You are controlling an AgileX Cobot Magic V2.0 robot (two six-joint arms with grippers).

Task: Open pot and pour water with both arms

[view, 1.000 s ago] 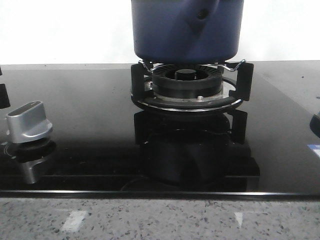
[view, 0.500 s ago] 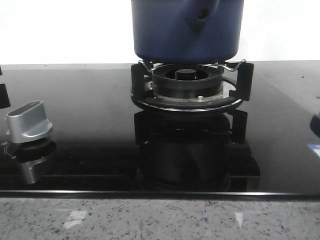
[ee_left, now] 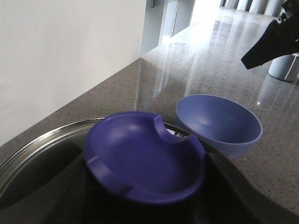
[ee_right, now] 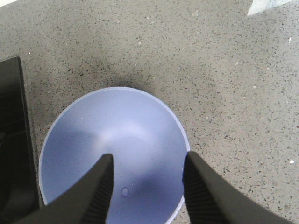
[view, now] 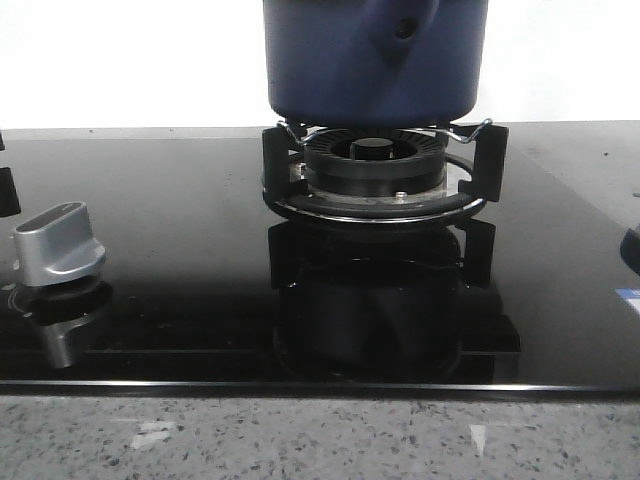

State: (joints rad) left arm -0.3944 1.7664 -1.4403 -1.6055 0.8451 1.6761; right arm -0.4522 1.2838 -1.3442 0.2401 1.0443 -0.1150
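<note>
Pot [view: 375, 60] sits on the burner grate [view: 380, 185] at the far centre of the black glass cooktop [view: 180, 260], top cropped by the frame edge. Stubby handle with hole [view: 403, 28] faces the camera. Burner head [view: 372, 160] is visible just below the pot's rounded base, between the grate prongs. Silver knob [view: 58, 245] sits near left on the glass, well apart from the pot. The cooktop's near edge meets a speckled stone counter [view: 320, 440].

Left wrist view: the dark blue knob of the pot's lid [ee_left: 145, 161] is right in front of the camera. The left gripper's fingers are dark and out of focus below it; cannot tell how far they are spread or whether they have hold of the lid. The lid's curved metal rim [ee_left: 42, 140] runs behind the knob. A lighter blue bowl [ee_left: 219, 123] stands on the counter just beyond the lid, its rim close to the lid's edge; contact unclear.

Right wrist view: right gripper [ee_right: 147, 179] hangs above the same lighter blue bowl [ee_right: 112, 140], fingers [ee_right: 96, 186] spread wide, gripping nothing. A single droplet shows on the bowl's inner surface. The bowl stands on the speckled counter just beside the cooktop's black edge [ee_right: 14, 130].
</note>
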